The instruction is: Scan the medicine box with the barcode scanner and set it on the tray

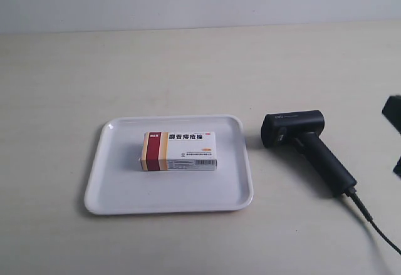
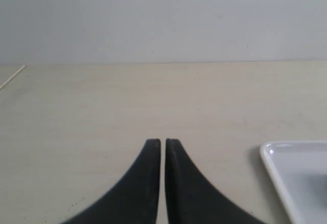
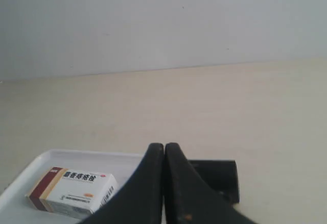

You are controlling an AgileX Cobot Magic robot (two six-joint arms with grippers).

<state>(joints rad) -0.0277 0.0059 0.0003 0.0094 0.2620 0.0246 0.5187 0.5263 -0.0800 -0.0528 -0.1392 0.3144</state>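
The medicine box [image 1: 179, 151] lies flat in the middle of the white tray [image 1: 113, 187], its red and tan stripes toward the exterior view's left. The black barcode scanner [image 1: 307, 143] lies on the table just right of the tray, cable trailing to the lower right. In the right wrist view my right gripper [image 3: 164, 147] is shut and empty, above the table, with the medicine box [image 3: 71, 191] and the scanner's head [image 3: 217, 178] beyond it. My left gripper [image 2: 163, 142] is shut with only a hairline gap and holds nothing; a corner of the tray [image 2: 299, 175] shows beside it.
The beige table runs back to a pale wall. A dark part of the arm at the exterior view's right [image 1: 393, 115] shows at that edge. A thin pale line [image 2: 11, 77] crosses the table in the left wrist view.
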